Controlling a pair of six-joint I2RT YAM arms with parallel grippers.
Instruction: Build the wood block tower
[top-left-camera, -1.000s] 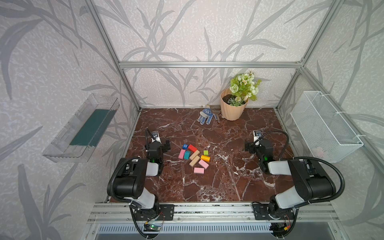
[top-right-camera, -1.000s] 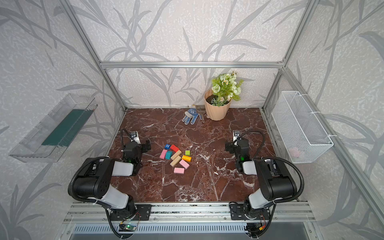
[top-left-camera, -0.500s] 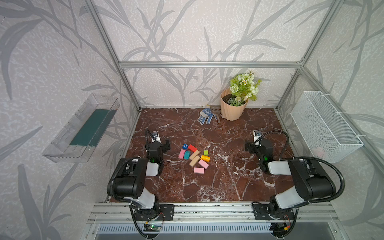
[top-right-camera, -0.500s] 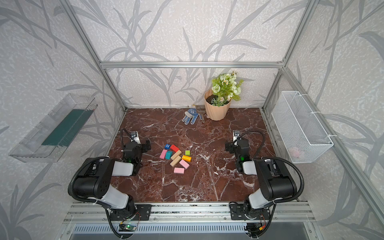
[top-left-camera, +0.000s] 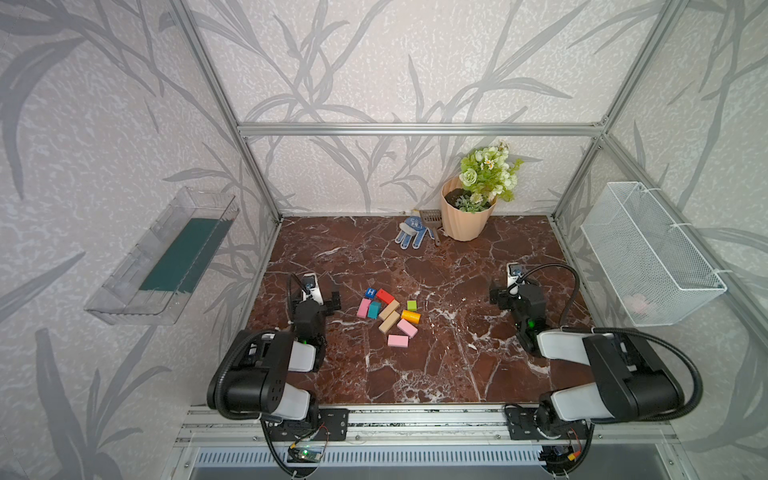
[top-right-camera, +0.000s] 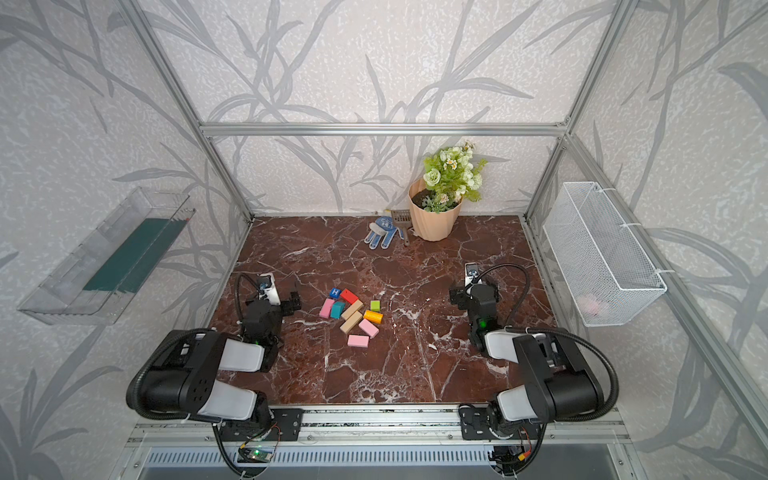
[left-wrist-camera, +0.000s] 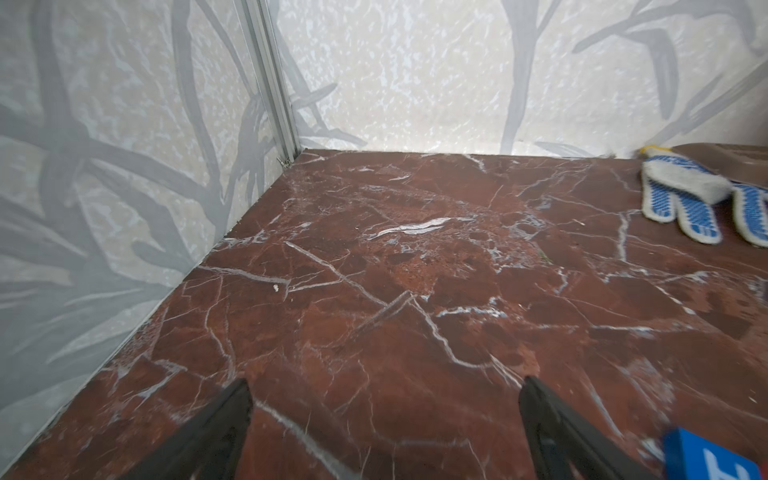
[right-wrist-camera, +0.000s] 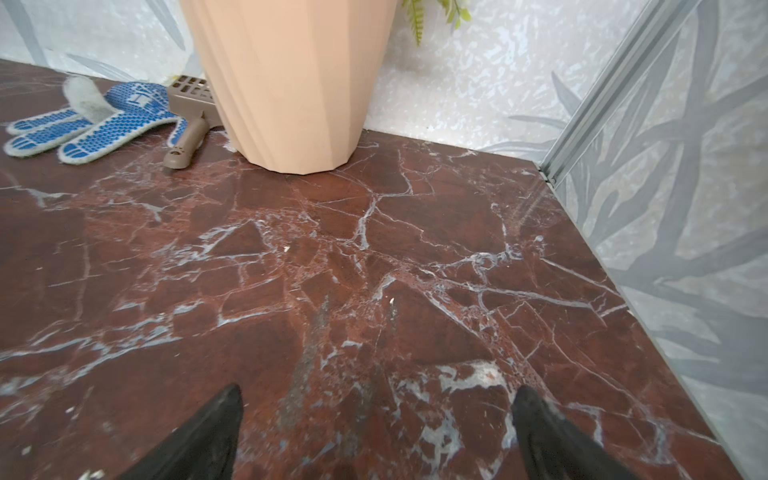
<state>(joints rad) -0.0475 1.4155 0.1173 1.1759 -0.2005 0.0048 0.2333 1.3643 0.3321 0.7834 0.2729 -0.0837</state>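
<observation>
Counting 10 loose wood blocks (top-left-camera: 389, 322) mid-frame: 3 pink, 2 tan, 5 others. I see left gripper (left-wrist-camera: 384, 386) and right gripper (right-wrist-camera: 376, 390) gaping, empty.

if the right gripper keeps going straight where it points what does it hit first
Probably the peach flowerpot, at its side; bare marble tabletop lies between. The right gripper might miss and reach the back wall.

I see the wood blocks loose in a single layer, mid-table (top-left-camera: 457, 365), left of centre. At the back, blue H cube (top-left-camera: 370, 292) sits just beside the red block (top-left-camera: 385, 296). In front of those, pink block (top-left-camera: 363, 308) and teal block (top-left-camera: 374, 309) lie side by side. Tan block (top-left-camera: 389, 310) and second tan block (top-left-camera: 389, 323) lie diagonal and parallel. To the right are the lime green cube (top-left-camera: 412, 306) and orange block (top-left-camera: 410, 316). Second pink block (top-left-camera: 407, 328) and third pink block (top-left-camera: 397, 340) lie frontmost.
</observation>
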